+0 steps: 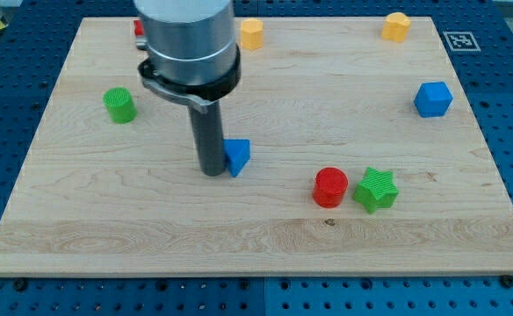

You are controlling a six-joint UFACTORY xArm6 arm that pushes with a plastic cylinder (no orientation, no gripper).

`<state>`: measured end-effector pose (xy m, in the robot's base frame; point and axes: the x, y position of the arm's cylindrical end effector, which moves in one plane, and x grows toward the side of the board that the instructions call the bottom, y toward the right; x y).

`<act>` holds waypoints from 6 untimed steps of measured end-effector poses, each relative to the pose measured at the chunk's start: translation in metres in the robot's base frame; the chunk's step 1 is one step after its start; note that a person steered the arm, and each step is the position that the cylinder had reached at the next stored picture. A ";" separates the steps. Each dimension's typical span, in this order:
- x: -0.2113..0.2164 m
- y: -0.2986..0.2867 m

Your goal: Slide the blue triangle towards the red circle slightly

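Note:
The blue triangle (237, 154) lies near the middle of the wooden board (256, 237). My tip (213, 172) stands right against the triangle's left side, touching or nearly touching it. The red circle (330, 187) sits to the right of the triangle and a little toward the view's bottom, about a hand's width away. The rod's grey housing hides part of the board toward the view's top left.
A green star (376, 190) sits just right of the red circle. A green cylinder (119, 104) is at left, a blue cube (432, 99) at right. Two yellow blocks (251, 33) (396, 26) and a partly hidden red block (139, 27) lie along the top edge.

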<state>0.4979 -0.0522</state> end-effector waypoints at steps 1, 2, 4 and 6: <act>-0.006 0.003; -0.031 -0.010; -0.035 -0.002; -0.034 0.016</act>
